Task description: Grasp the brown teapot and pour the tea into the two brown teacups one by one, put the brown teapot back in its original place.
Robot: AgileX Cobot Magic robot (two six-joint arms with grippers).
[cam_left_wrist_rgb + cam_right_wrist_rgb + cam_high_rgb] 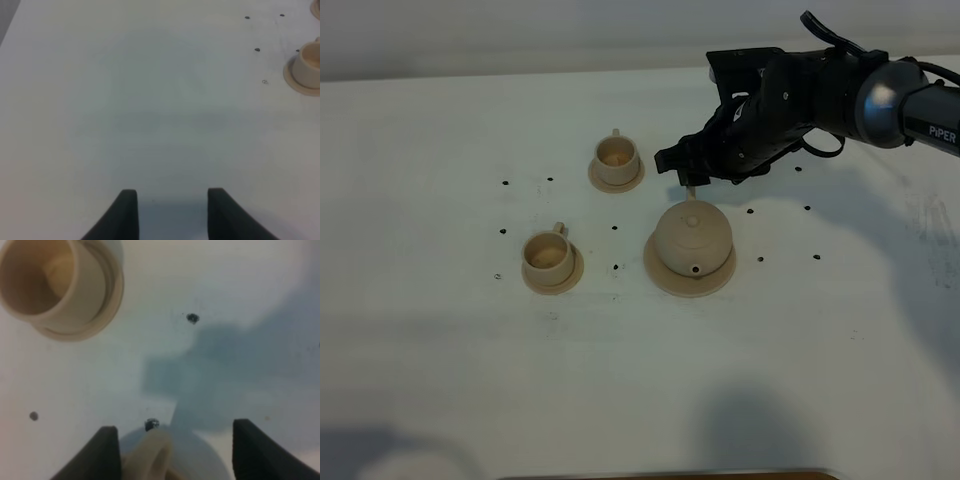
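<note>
The brown teapot (692, 236) stands on its wide tan saucer (660, 272), the original place, right of the table's middle, spout toward the front. My right gripper (687, 177) hovers just behind it, open, with the teapot's loop handle (150, 455) between its fingers (106, 450) and close to one of them. One brown teacup (617, 158) on its small saucer sits at the back, and also shows in the right wrist view (52, 282). The other teacup (549, 256) sits front left. My left gripper (172, 192) stands open over bare table, with a cup (309, 67) at the frame's edge.
Small black marks (617, 227) dot the white tabletop (440, 380) around the tea set. The right arm (880, 100) reaches in from the back right and throws a shadow on the table. A dark edge shows at the table's front.
</note>
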